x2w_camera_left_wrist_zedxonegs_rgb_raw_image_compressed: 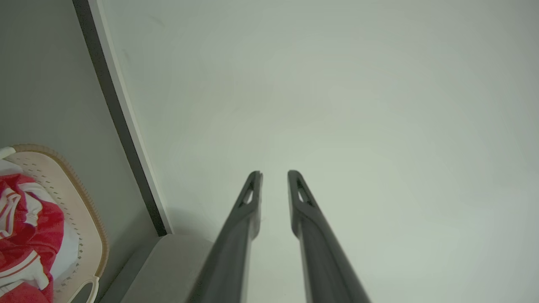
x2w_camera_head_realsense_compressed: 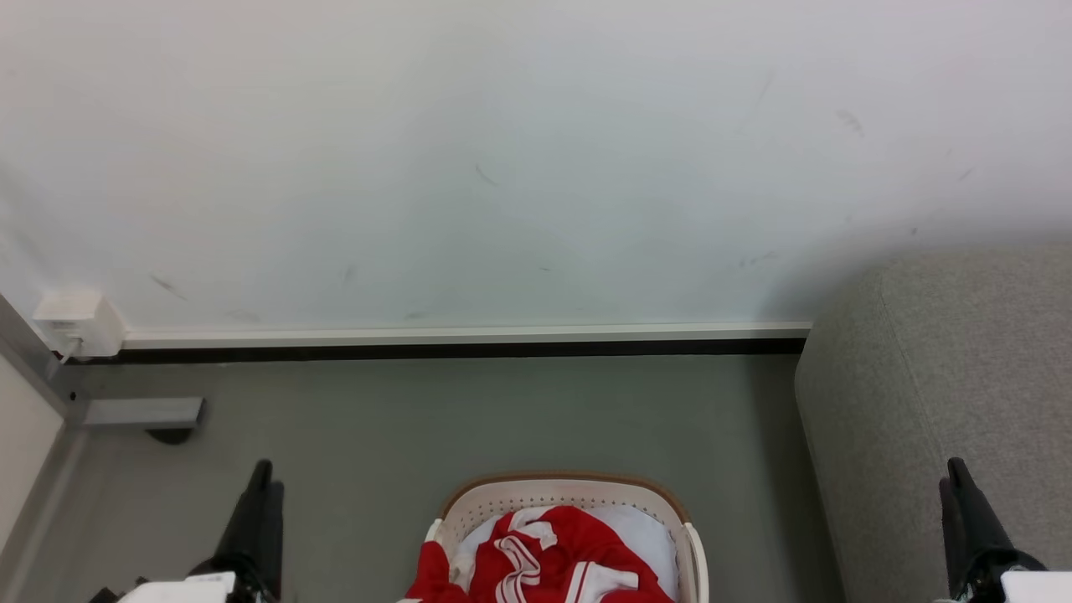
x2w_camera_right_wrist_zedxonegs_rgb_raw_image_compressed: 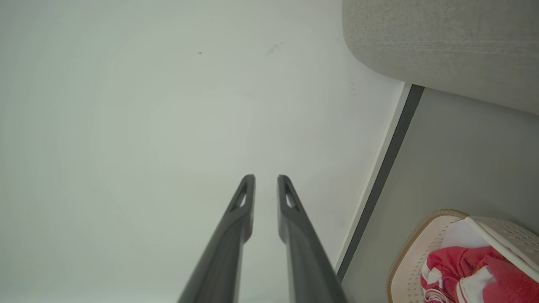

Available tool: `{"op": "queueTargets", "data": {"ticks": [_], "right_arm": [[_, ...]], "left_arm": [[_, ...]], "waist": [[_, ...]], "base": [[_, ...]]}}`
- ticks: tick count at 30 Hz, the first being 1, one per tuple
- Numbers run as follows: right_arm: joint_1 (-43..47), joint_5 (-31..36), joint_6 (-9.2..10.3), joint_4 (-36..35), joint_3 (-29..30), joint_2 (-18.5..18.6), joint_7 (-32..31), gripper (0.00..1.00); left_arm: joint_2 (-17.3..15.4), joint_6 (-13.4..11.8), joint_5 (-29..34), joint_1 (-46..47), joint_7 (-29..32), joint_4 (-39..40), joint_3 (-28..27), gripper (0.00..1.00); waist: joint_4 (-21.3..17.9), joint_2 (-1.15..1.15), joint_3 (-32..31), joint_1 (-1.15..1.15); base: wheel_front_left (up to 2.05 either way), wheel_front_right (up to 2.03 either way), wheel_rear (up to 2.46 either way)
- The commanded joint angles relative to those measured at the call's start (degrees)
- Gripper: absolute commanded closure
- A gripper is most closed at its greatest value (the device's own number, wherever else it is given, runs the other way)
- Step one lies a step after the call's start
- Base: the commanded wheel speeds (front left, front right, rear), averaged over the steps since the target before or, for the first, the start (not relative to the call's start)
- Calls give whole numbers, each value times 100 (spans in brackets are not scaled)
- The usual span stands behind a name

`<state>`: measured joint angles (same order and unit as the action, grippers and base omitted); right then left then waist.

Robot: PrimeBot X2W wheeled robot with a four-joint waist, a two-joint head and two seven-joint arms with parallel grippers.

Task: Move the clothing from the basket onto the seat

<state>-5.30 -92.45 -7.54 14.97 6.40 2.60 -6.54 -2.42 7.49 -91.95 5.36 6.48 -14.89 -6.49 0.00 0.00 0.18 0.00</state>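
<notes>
While your left gripper (x2w_camera_left_wrist_zedxonegs_rgb_raw_image_compressed: 274,174) and right gripper (x2w_camera_right_wrist_zedxonegs_rgb_raw_image_compressed: 266,179) hang empty, fingers (x2w_camera_left_wrist_zedxonegs_rgb_raw_image_compressed: 248,210) narrowly parted, the clothing (x2w_camera_head_realsense_compressed: 544,561) lies heaped in the basket (x2w_camera_head_realsense_compressed: 561,484) near the seat (x2w_camera_head_realsense_compressed: 938,377). Reach in that narrow and you may snag the white cloth (x2w_camera_head_realsense_compressed: 645,528) or tip the basket.

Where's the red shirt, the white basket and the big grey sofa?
Bright red white-striped fabric jersey (x2w_camera_head_realsense_compressed: 586,540), head view, a red fold.
Cream-white perforated plastic basket (x2w_camera_head_realsense_compressed: 536,496), head view, far inner wall.
Large grey woven-fabric sofa (x2w_camera_head_realsense_compressed: 946,377), head view, its rounded side.
</notes>
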Motion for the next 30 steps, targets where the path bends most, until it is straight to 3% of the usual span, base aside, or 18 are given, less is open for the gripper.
{"op": "queueTargets", "data": {"ticks": [1, 8, 16, 30], "right_arm": [[15, -3, 0, 1, -17, -6, 9, 0], [28, 66, 1, -181, -178, 3, 198, 0], [11, 459, 1, -330, -428, 89, 422, 0], [40, 2109, 2, -683, -819, 250, 763, 0]], "left_arm": [[5, -1, -4, -11, -24, -8, 11, 0], [-1, -1, 61, 23, -233, 74, 75, 0], [-8, -1, 796, 37, -423, 295, 87, 0], [-19, -187, 2793, -53, -761, 718, 352, 0]], "waist": [[0, 0, 1, 0], [-5, 0, -3, 0], [-25, 0, -5, 0], [-60, 0, -22, 0]], "base": [[0, 0, 0], [0, 0, 0], [0, 0, 0], [0, 0, 0]]}}
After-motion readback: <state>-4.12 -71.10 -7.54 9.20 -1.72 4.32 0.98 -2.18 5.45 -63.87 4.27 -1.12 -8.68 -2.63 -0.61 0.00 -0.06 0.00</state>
